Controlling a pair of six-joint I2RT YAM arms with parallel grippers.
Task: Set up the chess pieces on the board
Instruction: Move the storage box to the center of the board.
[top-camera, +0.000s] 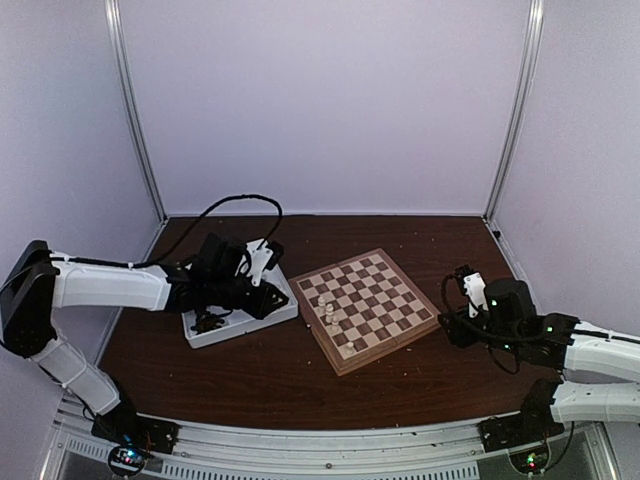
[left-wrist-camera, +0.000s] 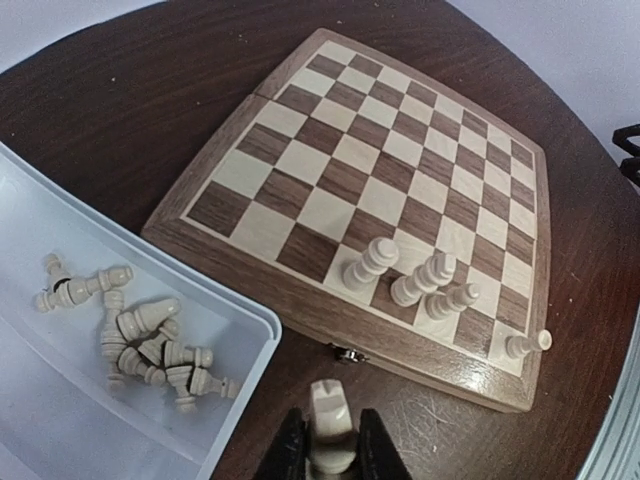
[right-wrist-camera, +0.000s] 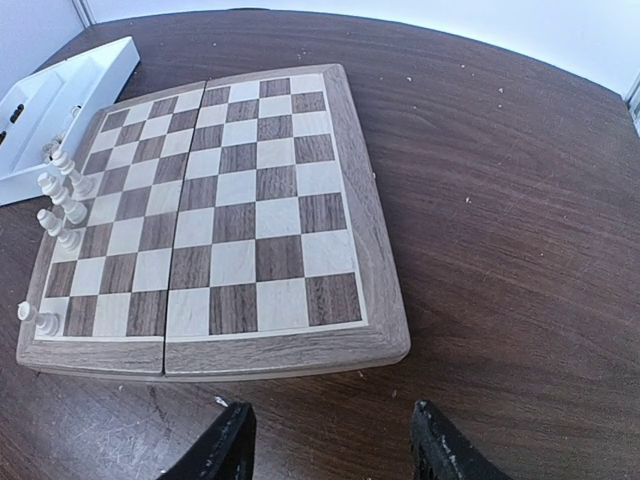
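The wooden checkered board (top-camera: 365, 308) lies mid-table and also shows in the left wrist view (left-wrist-camera: 390, 180) and the right wrist view (right-wrist-camera: 220, 220). A few cream pieces (left-wrist-camera: 410, 280) stand along its left edge; they also show in the right wrist view (right-wrist-camera: 60, 190). My left gripper (left-wrist-camera: 328, 450) is shut on a cream piece (left-wrist-camera: 330, 420) and holds it above the table between the tray and the board's edge. In the top view my left gripper (top-camera: 272, 298) is at the tray's right end. My right gripper (right-wrist-camera: 325, 440) is open and empty, just off the board's right edge.
A white plastic tray (top-camera: 240, 318) sits left of the board. Several cream pieces (left-wrist-camera: 130, 335) lie in its compartment. Dark pieces (top-camera: 208, 321) lie in another part of the tray. A cable (top-camera: 235, 205) loops behind the left arm. White walls enclose the table.
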